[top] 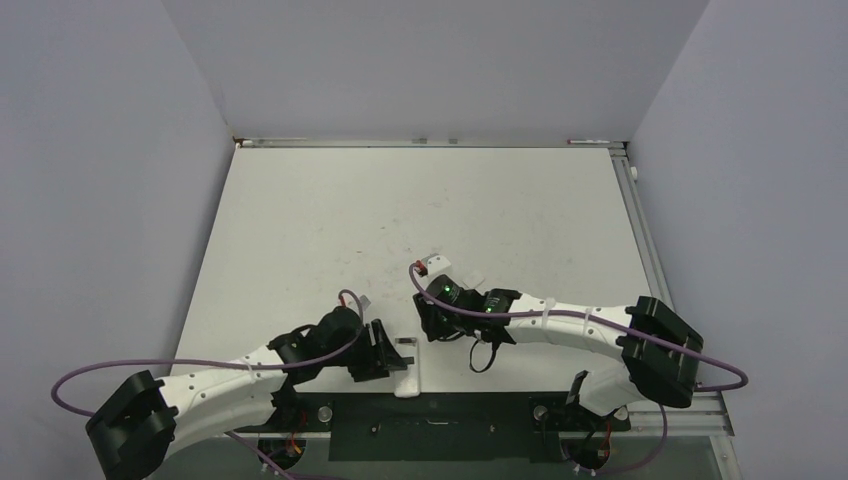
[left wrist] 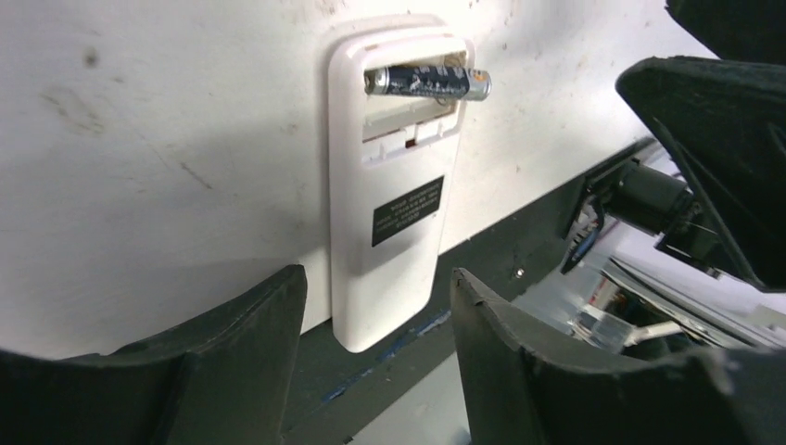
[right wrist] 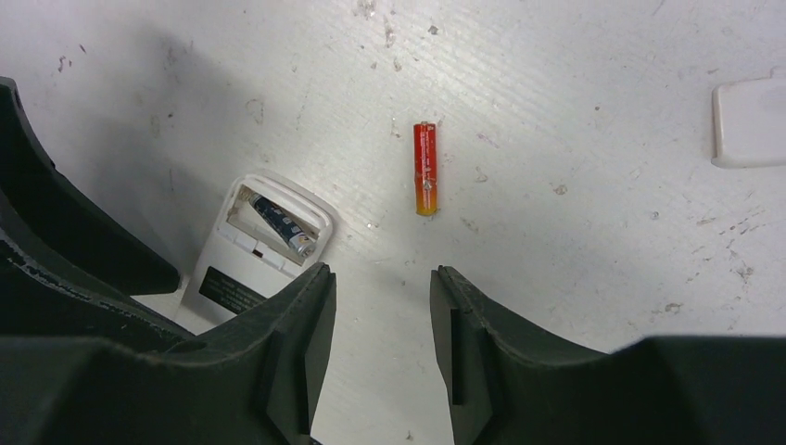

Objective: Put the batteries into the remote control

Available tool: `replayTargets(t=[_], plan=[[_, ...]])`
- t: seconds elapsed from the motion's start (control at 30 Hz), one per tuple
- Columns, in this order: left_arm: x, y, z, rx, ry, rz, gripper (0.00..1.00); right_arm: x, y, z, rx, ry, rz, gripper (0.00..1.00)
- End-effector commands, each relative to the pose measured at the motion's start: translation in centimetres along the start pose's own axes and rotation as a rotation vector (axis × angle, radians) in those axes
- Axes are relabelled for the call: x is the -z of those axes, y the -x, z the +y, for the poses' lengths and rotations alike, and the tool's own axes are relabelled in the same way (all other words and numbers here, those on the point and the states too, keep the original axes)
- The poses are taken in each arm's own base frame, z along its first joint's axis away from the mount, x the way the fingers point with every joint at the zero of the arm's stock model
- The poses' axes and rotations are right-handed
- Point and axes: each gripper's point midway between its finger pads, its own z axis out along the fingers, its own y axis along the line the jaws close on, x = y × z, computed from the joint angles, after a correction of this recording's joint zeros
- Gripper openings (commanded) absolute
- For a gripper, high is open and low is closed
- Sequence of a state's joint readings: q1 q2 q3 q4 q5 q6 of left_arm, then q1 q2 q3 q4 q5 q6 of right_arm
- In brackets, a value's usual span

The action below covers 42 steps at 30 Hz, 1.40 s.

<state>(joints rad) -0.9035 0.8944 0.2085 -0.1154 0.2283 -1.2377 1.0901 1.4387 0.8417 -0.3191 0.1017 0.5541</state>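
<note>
The remote control (left wrist: pixel 389 213) lies back up at the table's front edge, its battery compartment open and its near end overhanging the dark strip. It also shows in the top view (top: pixel 411 374) and the right wrist view (right wrist: pixel 243 269). The dark battery (left wrist: pixel 426 82) lies across the compartment, one end poking over the rim. The reddish battery (right wrist: pixel 425 170) lies loose on the table ahead of my right gripper. My left gripper (left wrist: pixel 378 306) is open, its fingers either side of the remote's near end, not touching it. My right gripper (right wrist: pixel 382 278) is open and empty above the table.
The remote's white battery cover lies at the right edge of the right wrist view. The dark mounting strip (left wrist: pixel 482 250) runs along the table's front edge beside the remote. In the top view both grippers (top: pixel 385 350) (top: pixel 430 322) are close together.
</note>
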Motion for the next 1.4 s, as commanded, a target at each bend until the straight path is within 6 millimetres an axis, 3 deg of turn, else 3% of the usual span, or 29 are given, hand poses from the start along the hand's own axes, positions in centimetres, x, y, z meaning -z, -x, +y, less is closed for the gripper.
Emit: replayTargets(t=[0.0, 0.17, 0.57, 1.13, 1.37], plan=[[1.0, 2.2, 0.5, -0.07, 0.092, -0.106, 0.57, 1.0, 3.1, 0.4, -0.085, 0.024, -0.127, 0.42], [1.7, 4.3, 0.7, -0.089, 0.128, -0.172, 0.56, 1.1, 3.6, 0.8, -0.126, 0.057, -0.152, 0.39], [1.1, 8.4, -0.6, -0.086, 0.033, -0.229, 0.35, 1.2, 3.6, 2.1, -0.195, 0.137, -0.162, 0.38], [-0.6, 8.3, -0.5, -0.067, 0.015, -0.17, 0.15, -0.3, 1.9, 2.8, -0.273, 0.188, -0.136, 0.36], [-0.4, 8.2, -0.5, -0.068, 0.007, -0.173, 0.14, -0.7, 1.7, 3.7, -0.286, 0.234, -0.125, 0.35]])
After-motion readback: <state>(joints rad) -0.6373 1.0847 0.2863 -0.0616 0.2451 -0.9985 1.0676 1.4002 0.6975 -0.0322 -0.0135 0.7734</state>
